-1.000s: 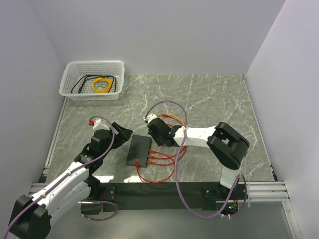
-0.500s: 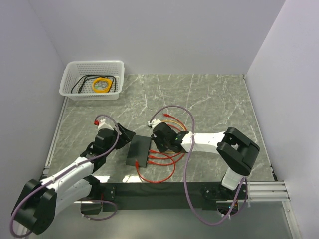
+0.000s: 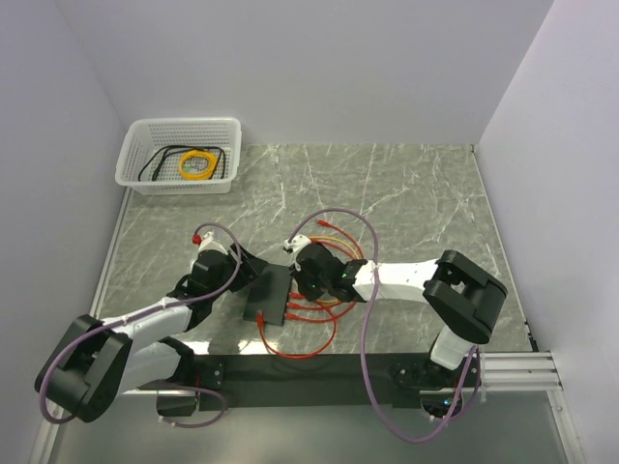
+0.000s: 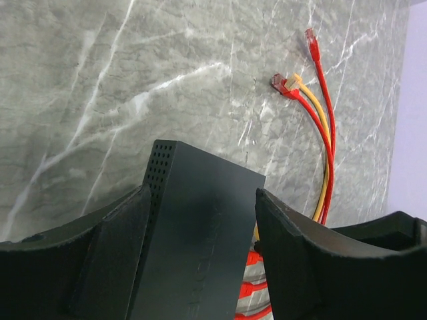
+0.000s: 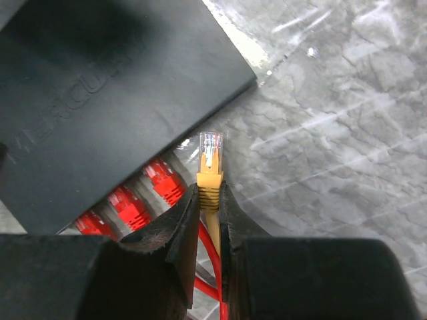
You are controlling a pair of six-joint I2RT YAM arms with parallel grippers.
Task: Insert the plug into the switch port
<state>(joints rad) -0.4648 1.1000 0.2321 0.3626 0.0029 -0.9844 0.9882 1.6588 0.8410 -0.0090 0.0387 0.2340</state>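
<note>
On the switch (image 3: 270, 295) lid, raised lettering reads "MERCU". The rest is lost in shadow in the right wrist view and too faint to read in the left wrist view.

Right gripper (image 5: 209, 195): fingers clamped on an orange-yellow plug (image 5: 210, 175). Its clear tip points forward, just off the switch's ported edge near the corner.

Three red-booted plugs (image 5: 162, 180) are seated along that edge beside it. The port openings are hidden beneath the lid's lip.

Left gripper (image 4: 200, 193): fingers apart, over a corner at the switch's opposite end. Whether they pinch it cannot be told.

Beyond that end, a loose red plug (image 4: 310, 35) lies on the marble tabletop (image 4: 120, 80), apart from the switch.
</note>
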